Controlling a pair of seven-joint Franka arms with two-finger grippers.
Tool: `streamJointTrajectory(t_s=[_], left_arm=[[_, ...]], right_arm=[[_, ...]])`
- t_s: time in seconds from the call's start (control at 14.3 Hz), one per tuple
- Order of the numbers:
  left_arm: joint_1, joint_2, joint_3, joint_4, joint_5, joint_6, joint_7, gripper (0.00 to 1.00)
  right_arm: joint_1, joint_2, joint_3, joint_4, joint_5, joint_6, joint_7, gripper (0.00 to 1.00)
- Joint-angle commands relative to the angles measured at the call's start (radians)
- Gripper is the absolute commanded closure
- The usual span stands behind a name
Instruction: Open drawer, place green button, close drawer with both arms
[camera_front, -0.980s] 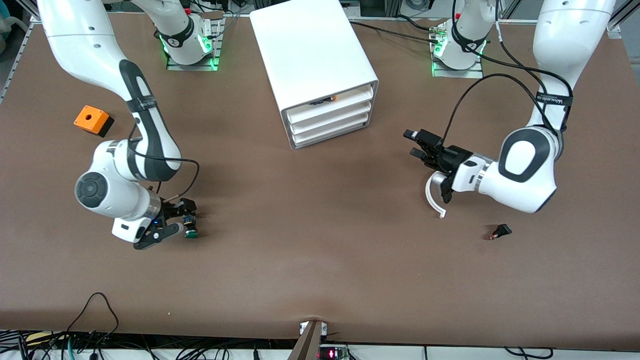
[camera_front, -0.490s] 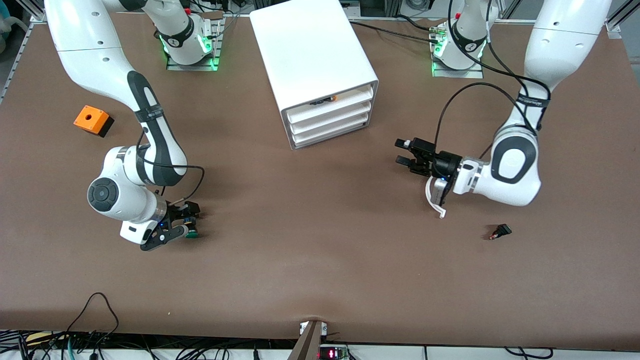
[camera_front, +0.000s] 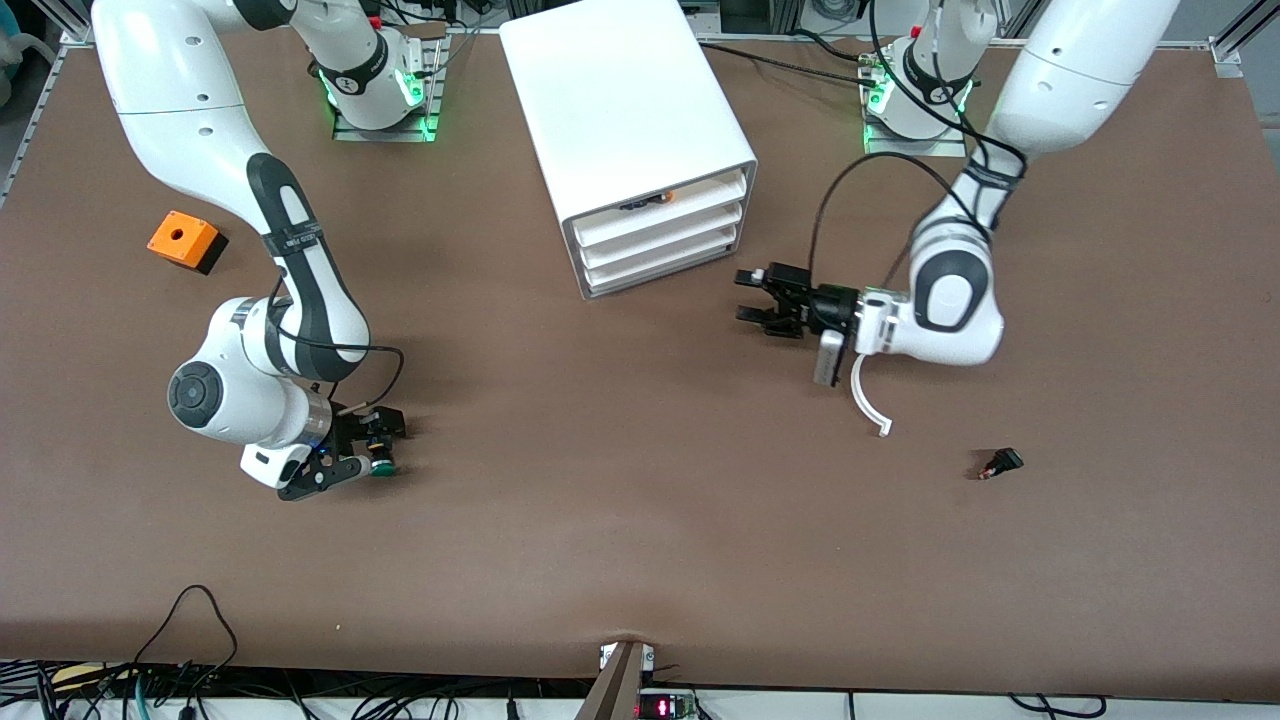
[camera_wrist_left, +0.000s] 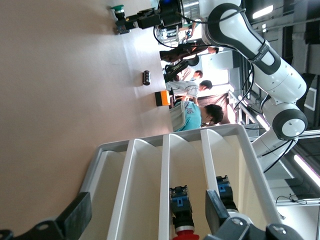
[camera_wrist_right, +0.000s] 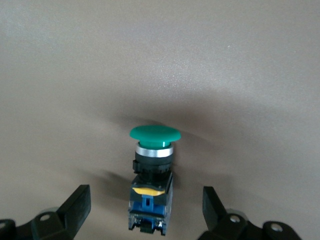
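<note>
The white cabinet (camera_front: 625, 130) stands at mid-table with its stacked tray drawers (camera_front: 655, 245) all shut; its top level holds a black-and-orange item. My left gripper (camera_front: 745, 296) is open and empty, level with the cabinet's front and a little toward the left arm's end. In the left wrist view the drawer fronts (camera_wrist_left: 150, 190) fill the space between the open fingers (camera_wrist_left: 75, 217). The green-capped button (camera_front: 381, 464) lies on the table toward the right arm's end. My right gripper (camera_front: 372, 445) is open around it; the button (camera_wrist_right: 152, 165) lies between the fingers (camera_wrist_right: 75, 205) without touching them.
An orange cube with a hole (camera_front: 183, 240) sits farther from the front camera than the right gripper. A small black rocker switch (camera_front: 1001, 463) lies toward the left arm's end. A white curved strip (camera_front: 868, 400) lies on the table by the left wrist. Cables run along the table's front edge.
My left gripper has moved across the table toward the cabinet's front, still open. My right gripper has stayed open around the button, with only a small shift of the arm.
</note>
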Motion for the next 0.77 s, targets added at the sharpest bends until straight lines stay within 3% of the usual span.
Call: streamJointTrajectory(t_s=[0.0, 0.56, 0.7], left_arm=[[0.002, -0.046, -0.023, -0.075, -0.046, 0.023, 0.041, 0.00], [-0.008, -0.035, -0.032, -0.098, 0.001, 0.028, 0.039, 0.00], [-0.048, -0.030, -0.035, -0.101, -0.022, 0.107, 0.046, 0.00]], right_arm=[[-0.003, 0.008, -0.015, 0.011, 0.021, 0.002, -0.019, 0.00], [0.002, 0.015, -0.028, 0.011, -0.074, 0.000, -0.019, 0.01], [0.004, 0.015, -0.028, 0.010, -0.072, -0.001, -0.019, 0.01]])
